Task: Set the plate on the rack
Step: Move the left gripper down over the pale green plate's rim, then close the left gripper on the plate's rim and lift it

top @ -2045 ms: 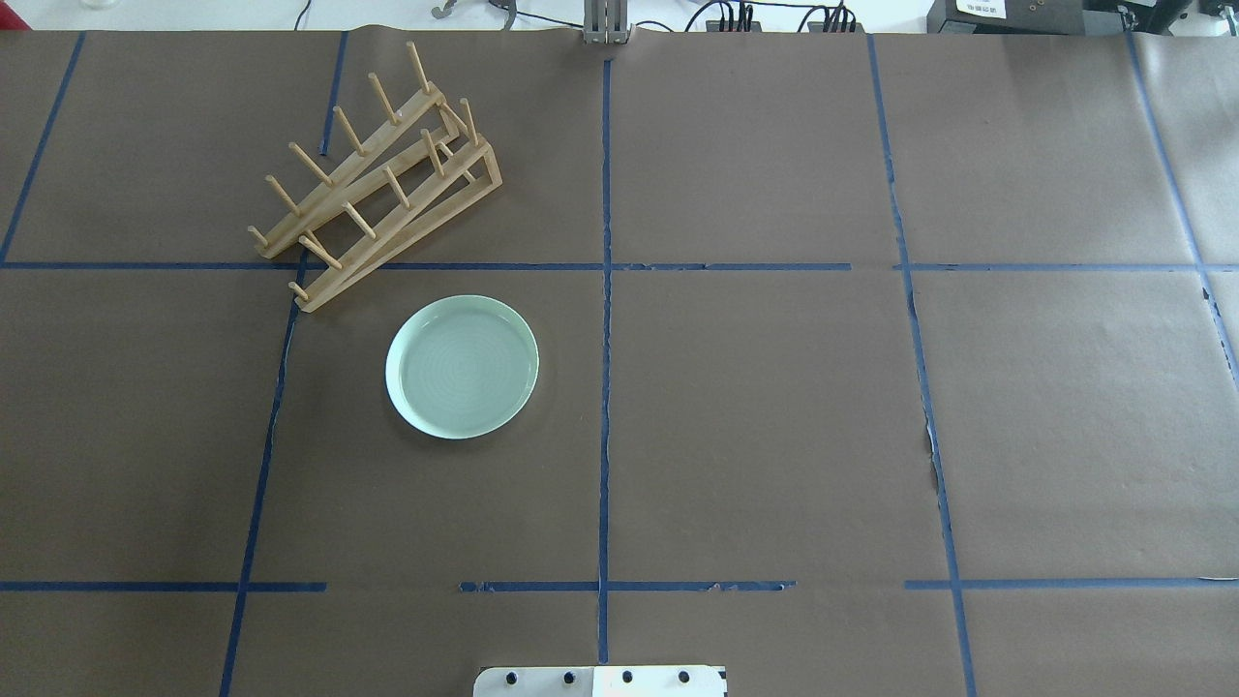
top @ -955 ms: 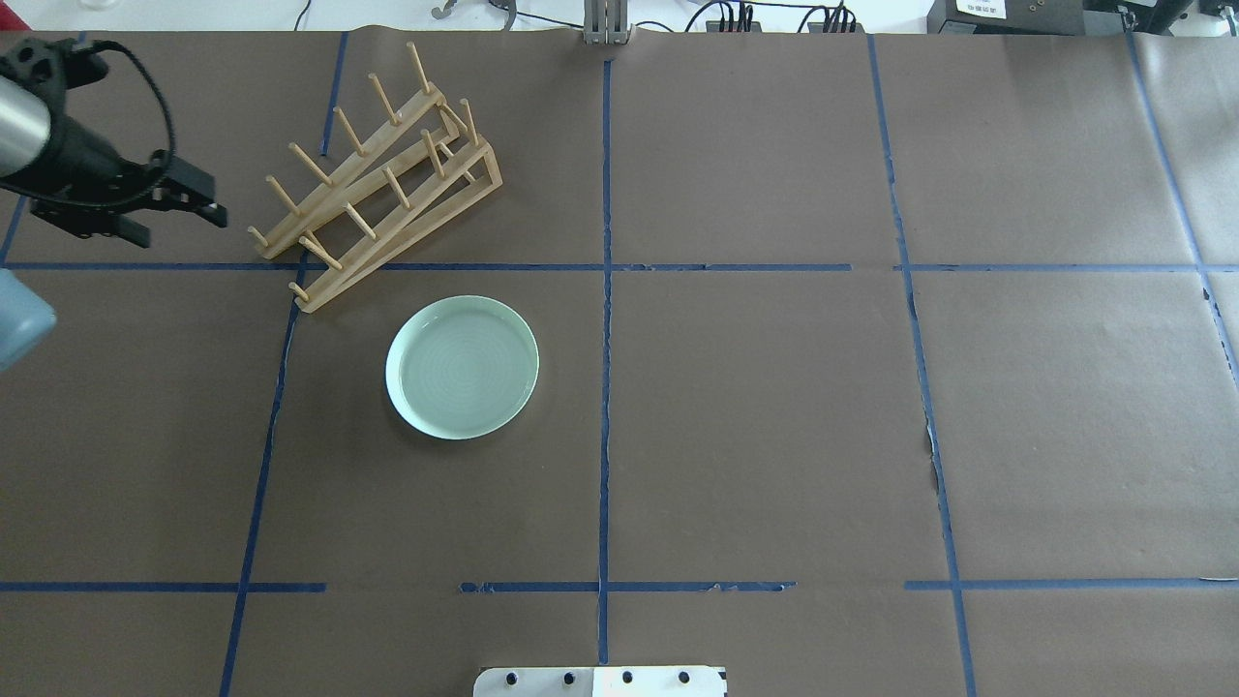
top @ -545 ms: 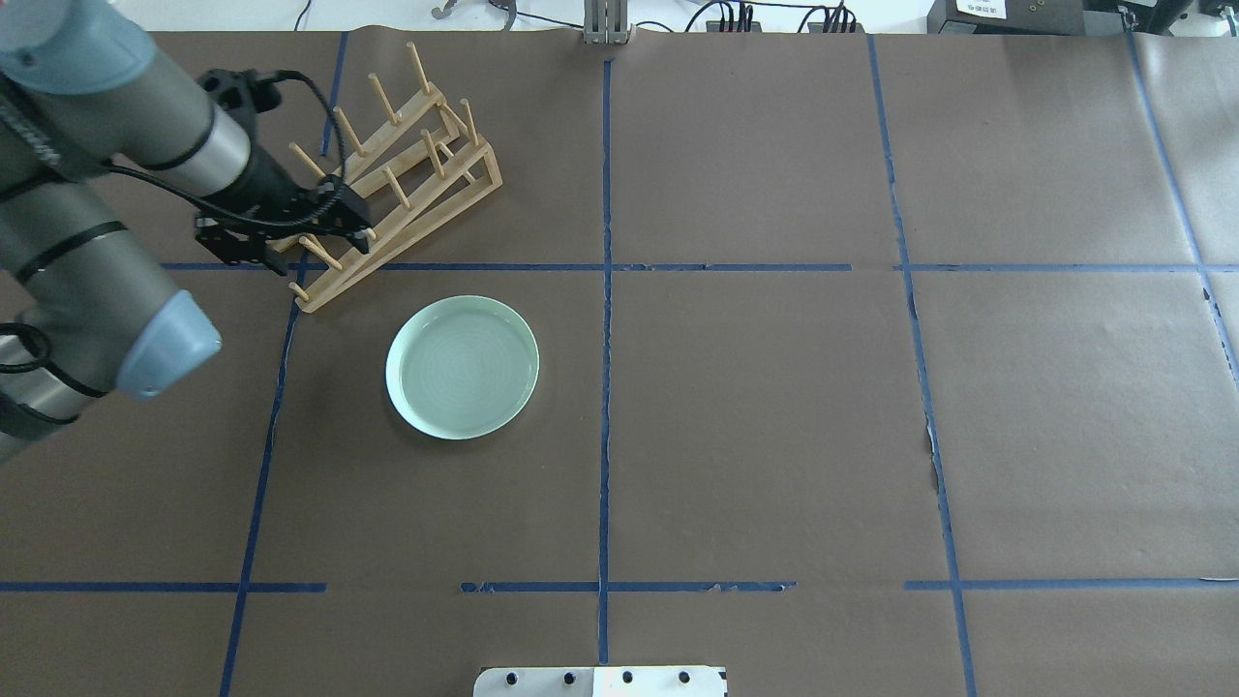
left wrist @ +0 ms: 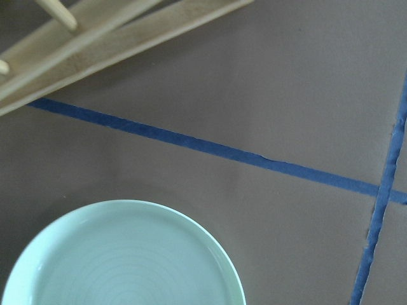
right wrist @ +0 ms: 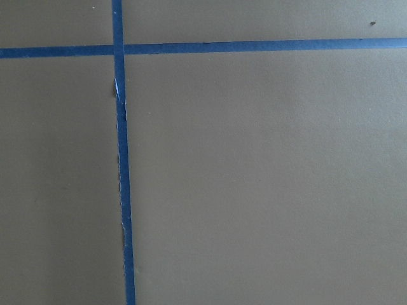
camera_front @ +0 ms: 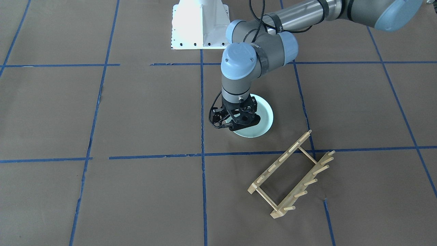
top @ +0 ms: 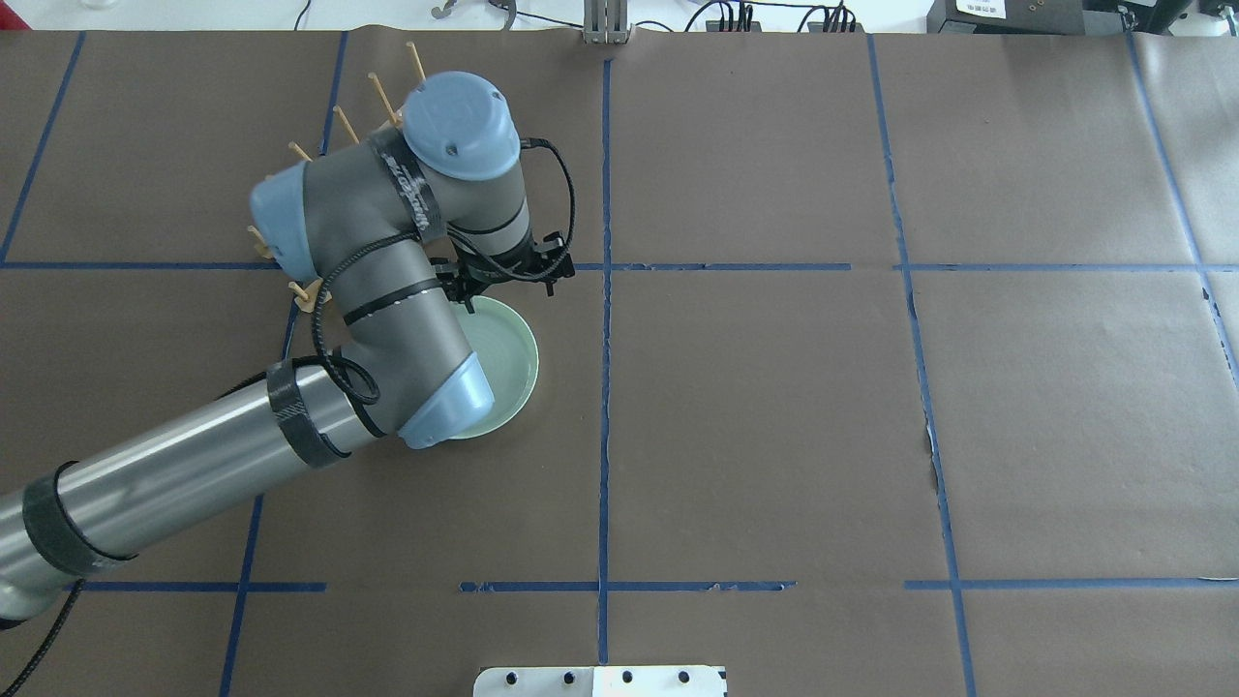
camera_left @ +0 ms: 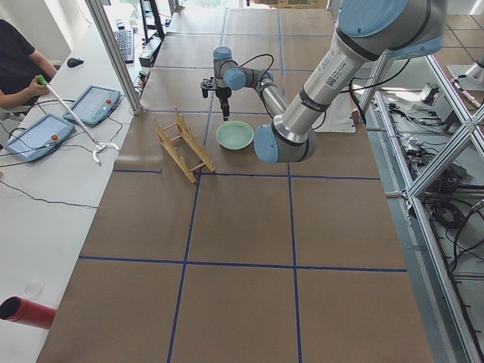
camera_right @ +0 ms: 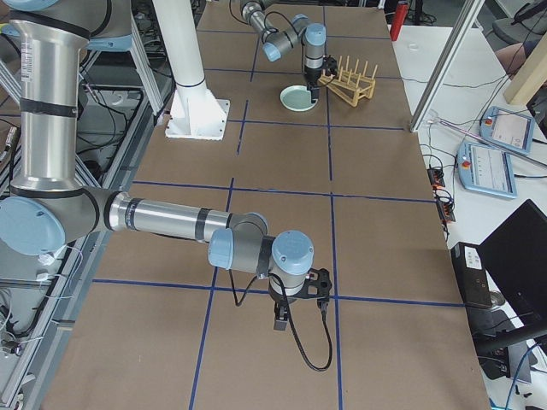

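The pale mint-green plate (camera_front: 264, 118) lies flat on the brown table; it also shows in the overhead view (top: 508, 348) and the left wrist view (left wrist: 121, 260). The light-wood rack (camera_front: 280, 161) stands apart from it, toward the operators' side. In the overhead view the rack (top: 306, 293) is mostly hidden behind my left arm. My left gripper (camera_front: 235, 126) points down over the plate's edge. It looks open and holds nothing. My right gripper (camera_right: 297, 307) hangs over bare table far from both, and I cannot tell its state.
The robot's white base plate (camera_front: 199, 24) sits at the table's near edge. Blue tape lines (top: 605, 387) cross the brown paper. An operator (camera_left: 19, 64) and tablets (camera_left: 98, 102) are at a side table beyond the rack.
My left arm has swung in from the left, passed over the rack and now holds its gripper over the plate. Plate and rack have not moved.
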You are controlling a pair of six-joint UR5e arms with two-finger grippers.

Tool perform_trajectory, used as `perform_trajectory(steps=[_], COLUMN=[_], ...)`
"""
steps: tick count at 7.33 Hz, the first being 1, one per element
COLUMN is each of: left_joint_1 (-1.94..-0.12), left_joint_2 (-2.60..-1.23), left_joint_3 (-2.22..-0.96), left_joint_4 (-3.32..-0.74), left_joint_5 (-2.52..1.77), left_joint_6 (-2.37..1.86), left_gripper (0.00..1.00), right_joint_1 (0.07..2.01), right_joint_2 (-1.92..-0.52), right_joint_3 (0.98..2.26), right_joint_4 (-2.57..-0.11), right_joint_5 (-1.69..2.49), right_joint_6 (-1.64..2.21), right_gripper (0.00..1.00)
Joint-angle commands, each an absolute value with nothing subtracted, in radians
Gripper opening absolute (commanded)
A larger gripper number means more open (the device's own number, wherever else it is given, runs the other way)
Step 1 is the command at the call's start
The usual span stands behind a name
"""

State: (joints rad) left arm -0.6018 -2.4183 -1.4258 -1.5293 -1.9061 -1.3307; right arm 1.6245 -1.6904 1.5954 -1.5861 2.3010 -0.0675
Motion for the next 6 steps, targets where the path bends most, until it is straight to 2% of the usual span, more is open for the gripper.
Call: perform_trajectory(steps=[1, 4, 6], left_joint_1=[-0.552, -0.531, -0.525], left_joint_2=[-2.428, -2.418, -2.419], left_joint_3=[-1.388, -1.384, -1.385], left_joint_4=[-1.531, -1.528, -1.529], left_joint_5=[-1.858, -1.859, -1.861], left_joint_6=[-1.33, -1.328, -1.328], left_gripper=[0.89, 0.69, 0.65], right_joint_1=[1.624, 1.624, 1.624], right_joint_2=[-1.69, -1.69, -1.69], right_joint_3=[1.595, 1.595, 1.595], right_joint_4=[-1.586, -1.586, -1.586], right_joint_5=[2.301, 2.301, 2.301], right_joint_6=[-0.067, -0.067, -0.067], right_gripper=[1.0, 1.0, 1.0])
